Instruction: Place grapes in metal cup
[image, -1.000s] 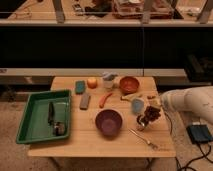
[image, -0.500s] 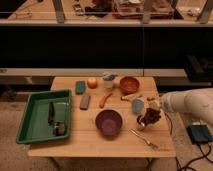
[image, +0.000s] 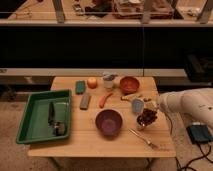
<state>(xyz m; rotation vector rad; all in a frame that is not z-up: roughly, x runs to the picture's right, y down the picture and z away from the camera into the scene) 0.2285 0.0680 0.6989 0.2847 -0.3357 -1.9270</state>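
Note:
The grapes (image: 146, 118), a dark reddish-purple bunch, are near the table's right edge, just right of the purple bowl (image: 109, 122). My gripper (image: 150, 108) comes in on the white arm (image: 187, 102) from the right and is directly over the bunch, touching or nearly touching its top. The metal cup (image: 108, 80), small and silvery, stands just right of the purple bowl, close by the grapes.
A light blue cup (image: 137, 105) stands just left of the gripper. An orange carrot (image: 105, 99), a green sponge (image: 80, 86) and a grey block (image: 85, 100) lie mid-table. A fork (image: 143, 139) lies front right. A green tray (image: 30, 131) holds tools at left.

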